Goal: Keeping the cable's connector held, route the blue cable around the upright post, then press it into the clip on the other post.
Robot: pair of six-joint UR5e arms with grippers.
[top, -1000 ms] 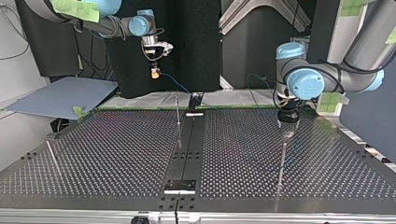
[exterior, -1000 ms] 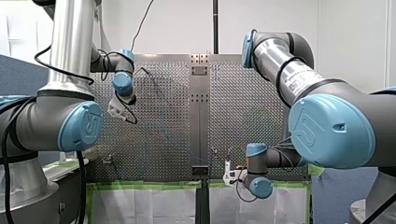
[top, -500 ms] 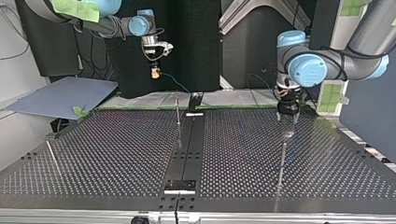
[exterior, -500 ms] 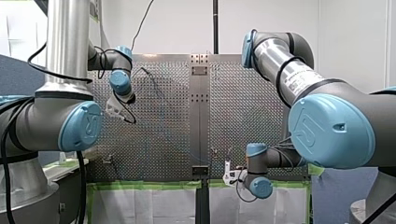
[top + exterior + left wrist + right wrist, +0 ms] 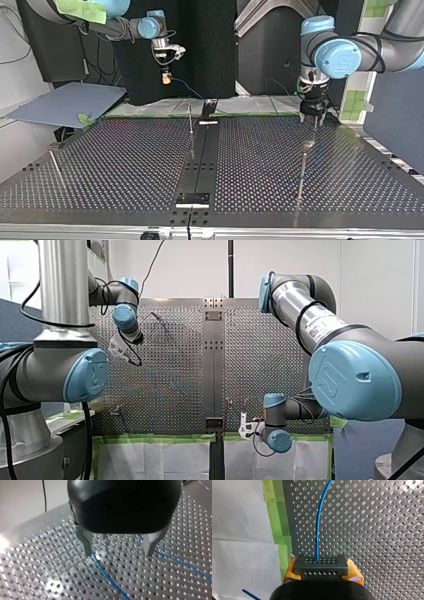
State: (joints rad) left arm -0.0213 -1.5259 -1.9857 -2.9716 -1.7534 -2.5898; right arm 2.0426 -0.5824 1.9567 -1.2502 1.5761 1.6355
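Only my left arm (image 5: 62, 290) is doing anything here. In the front view, my left gripper (image 5: 125, 354) is drifting toward 11 o'clock across the table (image 5: 170, 365), getting closer to that view's left edge. The blue-capped joint (image 5: 125, 317) right above it is sliding the same way. From the top view, the gripper is climbing toward 12 o'clock, maybe a hair toward 1. It's pulling away from the tip of the post (image 5: 302, 170) it was hovering just over a second ago, so that gap is opening up. It's now about level with the table's far edge, and the joint behind it is rising toward 1 o'clock too.
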